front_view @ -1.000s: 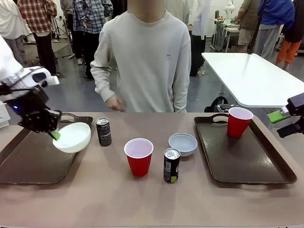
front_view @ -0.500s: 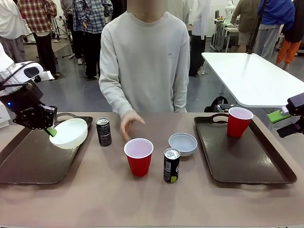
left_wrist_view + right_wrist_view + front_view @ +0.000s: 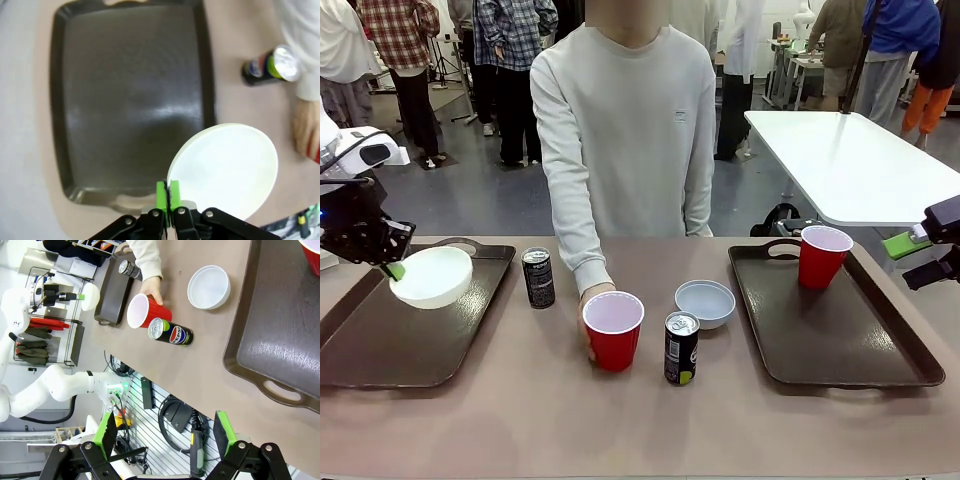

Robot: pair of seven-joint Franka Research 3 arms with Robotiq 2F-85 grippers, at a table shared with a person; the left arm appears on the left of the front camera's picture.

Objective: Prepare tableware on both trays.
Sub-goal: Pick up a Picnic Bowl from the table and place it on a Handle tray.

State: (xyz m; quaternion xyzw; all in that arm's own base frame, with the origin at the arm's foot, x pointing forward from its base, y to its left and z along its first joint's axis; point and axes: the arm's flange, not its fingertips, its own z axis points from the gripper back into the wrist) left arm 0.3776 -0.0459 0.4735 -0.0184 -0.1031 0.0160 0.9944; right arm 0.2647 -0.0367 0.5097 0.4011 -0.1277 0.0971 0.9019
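the left gripper (image 3: pixel 392 268) is pinching the seemingly light, stiff, slippery white bowl (image 3: pixel 432 276) by its rim, while the right gripper (image 3: pixel 166 416) is hanging spread wide.

Finely grained dark brown plastic on the left tray (image 3: pixel 125 100) and the right tray (image 3: pixel 840 345), with a dull sheen. Smooth, near-matt white on the white bowl (image 3: pixel 225 170); the same soft finish on the pale grey-blue bowl (image 3: pixel 705 303). Glossy red plastic outside the near cup (image 3: pixel 615 347) and the far cup (image 3: pixel 823 262), white within. Shiny bare metal atop the near can (image 3: pixel 681 350) and the far can (image 3: pixel 538 278), glossy black print down the sides. Matt, smooth tan worktop (image 3: pixel 620 420). Soft matt cloth on the sleeve (image 3: pixel 570 200).
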